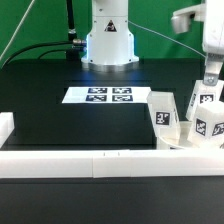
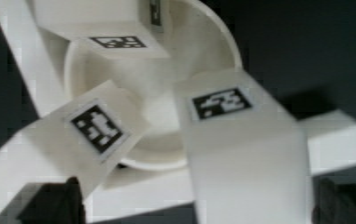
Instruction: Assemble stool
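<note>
Stool legs point(image 2: 228, 130) and seat point(image 2: 189, 40) huddle braced in the rail point(image 1: 60, 162) corner; gripper point(image 1: 210, 78) hovers above, fingers spread, probably lining up a grab.

The marker board point(image 1: 110, 96) lies on the black table point(image 1: 40, 105), white rails point(image 1: 60, 165) seemingly bordering it.

A green backdrop point(image 1: 30, 25) closes off the far side, and a black cable point(image 1: 69, 20) hangs down in front of it. The table point(image 1: 50, 110) is matte black under soft, even light, with a faint sheen. White border rails point(image 1: 60, 162) run along its near edge, and another piece stands at the exterior view's left. The marker board point(image 1: 108, 96) lies flat mid-table.
</note>
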Controlling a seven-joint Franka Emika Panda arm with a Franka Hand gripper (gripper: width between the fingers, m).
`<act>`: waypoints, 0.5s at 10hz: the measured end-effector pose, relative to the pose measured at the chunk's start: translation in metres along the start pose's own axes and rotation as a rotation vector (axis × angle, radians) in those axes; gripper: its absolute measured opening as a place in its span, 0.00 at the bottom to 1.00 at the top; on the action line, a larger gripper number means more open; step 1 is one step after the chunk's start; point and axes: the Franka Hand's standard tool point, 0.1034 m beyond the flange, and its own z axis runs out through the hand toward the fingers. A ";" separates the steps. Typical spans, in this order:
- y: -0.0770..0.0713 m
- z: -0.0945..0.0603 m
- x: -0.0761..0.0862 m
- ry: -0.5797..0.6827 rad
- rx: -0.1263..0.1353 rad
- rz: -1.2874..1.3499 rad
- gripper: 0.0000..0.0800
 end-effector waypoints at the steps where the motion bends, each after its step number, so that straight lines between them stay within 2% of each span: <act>1: 0.001 0.002 -0.003 -0.003 0.001 -0.033 0.81; 3: -0.006 0.017 0.008 -0.013 0.004 -0.012 0.81; 5: -0.002 0.015 0.009 -0.012 0.001 0.000 0.81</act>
